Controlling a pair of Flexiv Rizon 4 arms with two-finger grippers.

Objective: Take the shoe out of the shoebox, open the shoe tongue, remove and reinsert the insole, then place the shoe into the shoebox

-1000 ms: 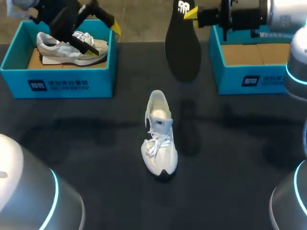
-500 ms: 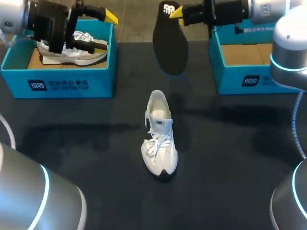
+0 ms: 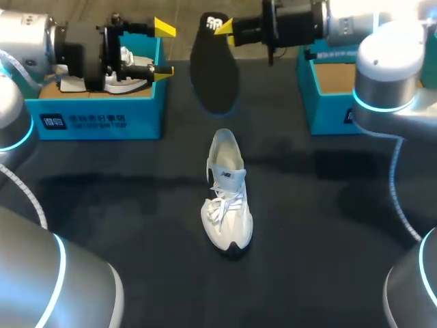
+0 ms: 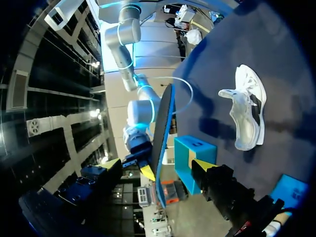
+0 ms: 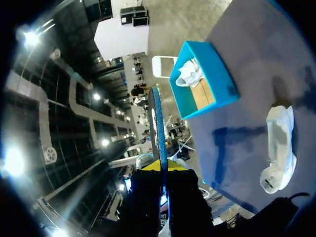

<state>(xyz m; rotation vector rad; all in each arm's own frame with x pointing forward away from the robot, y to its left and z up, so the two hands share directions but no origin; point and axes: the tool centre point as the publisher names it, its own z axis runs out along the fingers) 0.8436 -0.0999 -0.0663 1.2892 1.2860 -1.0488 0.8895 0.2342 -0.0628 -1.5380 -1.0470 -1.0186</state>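
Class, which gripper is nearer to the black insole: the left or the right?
Right. The right gripper is shut on one end of the insole. The left gripper is open, off to its side, not touching it.

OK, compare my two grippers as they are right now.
The right gripper is shut on the black insole, which sticks out roughly level from it; the left gripper is open and empty. The left gripper is by the left shoebox; the right gripper is past the right shoebox, toward the middle. Both have yellow tips and point at each other.
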